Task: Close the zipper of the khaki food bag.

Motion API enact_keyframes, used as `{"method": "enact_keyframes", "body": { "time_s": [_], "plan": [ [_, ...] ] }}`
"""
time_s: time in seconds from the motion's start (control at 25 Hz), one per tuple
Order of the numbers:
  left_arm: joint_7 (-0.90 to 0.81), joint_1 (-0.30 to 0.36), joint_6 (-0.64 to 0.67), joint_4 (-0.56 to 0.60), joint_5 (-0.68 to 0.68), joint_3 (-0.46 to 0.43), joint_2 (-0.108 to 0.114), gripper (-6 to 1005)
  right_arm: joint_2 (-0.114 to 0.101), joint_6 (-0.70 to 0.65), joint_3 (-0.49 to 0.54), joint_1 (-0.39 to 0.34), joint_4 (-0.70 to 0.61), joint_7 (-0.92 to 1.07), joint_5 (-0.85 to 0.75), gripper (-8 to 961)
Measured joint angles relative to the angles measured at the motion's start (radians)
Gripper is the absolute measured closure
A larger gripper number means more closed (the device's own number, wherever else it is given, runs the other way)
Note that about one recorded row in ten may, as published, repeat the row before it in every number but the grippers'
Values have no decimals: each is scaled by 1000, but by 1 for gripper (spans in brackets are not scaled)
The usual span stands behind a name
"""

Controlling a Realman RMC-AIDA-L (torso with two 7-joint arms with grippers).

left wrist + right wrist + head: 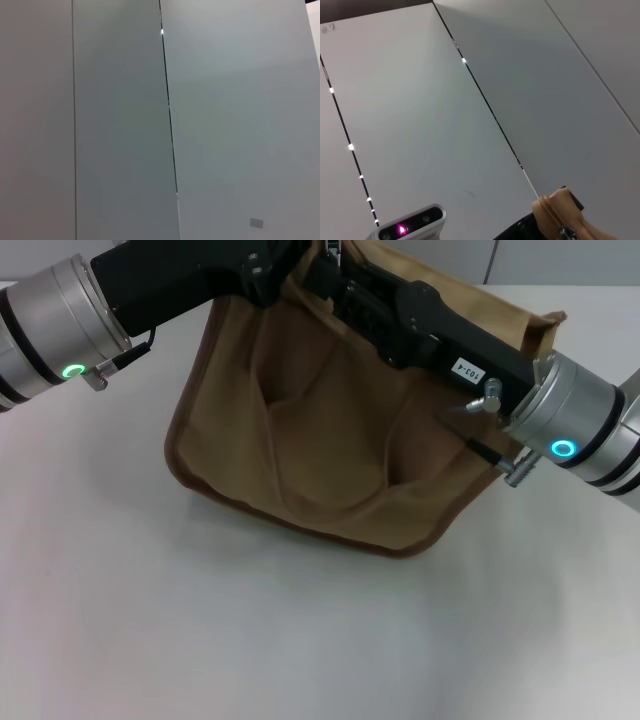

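Zipper [560, 222] first: only a short stretch of it shows, in the right wrist view, as a strip of khaki tape with a small silver slider at its lower end. It runs along the top edge of the khaki food bag [330, 450], which stands on the white table [300, 640] toward the far side, front face turned to the head camera.

Both arms reach in over the bag's top edge. The left gripper [262, 268] comes from the left and meets the bag near its upper left corner; the right gripper [350, 285] comes from the right and lies across the top, close to the middle. The left gripper is nearly shut, most likely on the bag; the right one's fingers are hidden behind its dark gripper body and the picture's upper edge, so whether it is spread or closed on anything cannot be told. The left wrist view shows only pale wall panels (no bag at all).

Judging from this, the closing pull looks to be under way or about to start. To do it well, one gripper should pin the bag's end so the tape stays taut, while the other draws the slider straight along the zipper line, not upward, and watches for canvas folding into the teeth.
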Motion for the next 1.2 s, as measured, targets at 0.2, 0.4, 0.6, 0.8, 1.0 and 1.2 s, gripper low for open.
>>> {"method": "enact_keyframes", "body": {
  "time_s": [0.2,0.4,0.6,0.8,1.0,1.2],
  "plan": [
    [0,0,0,0,0,0,0,971,1,8,0,1,0,0,6,633],
    [0,0,0,0,0,-1,0,971,0,19,-4,2,-3,1,5,803],
    [0,0,0,0,0,-1,0,972,0,26,0,2,0,1,5,920],
    [1,1,0,-2,0,-1,0,972,1,24,0,-7,-2,1,4,943],
    [2,9,1,-3,0,-7,0,972,1,14,1,-32,-4,1,6,943],
    [4,12,1,-25,-3,-13,1,972,-2,-3,1,-46,-6,1,7,943]
  ]
}}
